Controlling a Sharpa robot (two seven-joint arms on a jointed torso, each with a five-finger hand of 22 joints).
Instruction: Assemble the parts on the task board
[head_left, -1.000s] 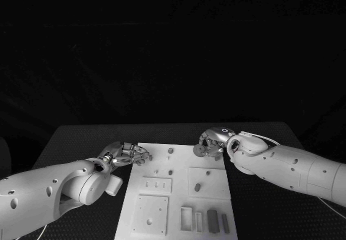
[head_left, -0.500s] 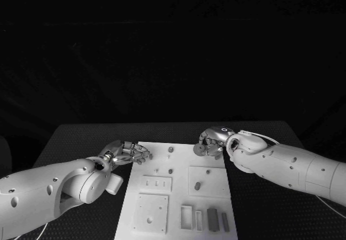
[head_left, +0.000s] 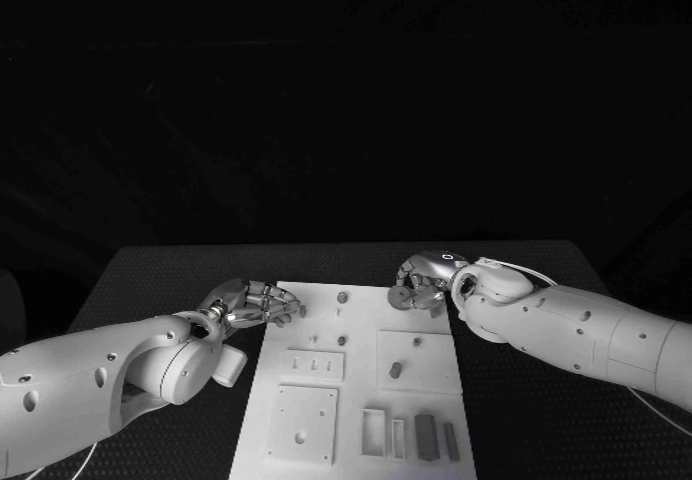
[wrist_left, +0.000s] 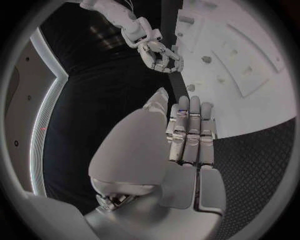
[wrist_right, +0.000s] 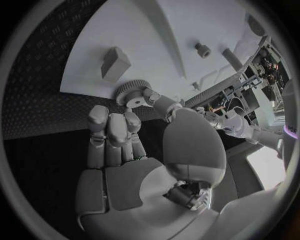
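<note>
task board (head_left: 353, 400) sits mid-table, long axis running near to far, on the black table (head_left: 159, 280). right hand (head_left: 421, 284) is over the board's far right corner, pinching a small toothed gear (wrist_right: 130, 93) between thumb and fingertips; other fingers curled alongside. wrist view puts the gear just above the board's edge, can't tell if it touches the surface. a wedge-shaped block (wrist_right: 114, 61) lies on the board just beyond the gear, and a small peg (wrist_right: 201, 49) stands further in. left hand (head_left: 260, 305) is at the board's far left edge, holding nothing; fingers lie straight and side by side with the thumb out to 1 side, fingertips (wrist_left: 190, 104) reaching the board edge. contact with the board not clear. near end of the board has a row of upright rectangular parts (head_left: 424, 438), 2 pale and 2 darker, standing side by side. a dark oval part (head_left: 394, 371) lies on the raised square plate in the middle right. another small dark part (head_left: 342, 297) sits near the far edge, between the 2 hands.
</note>
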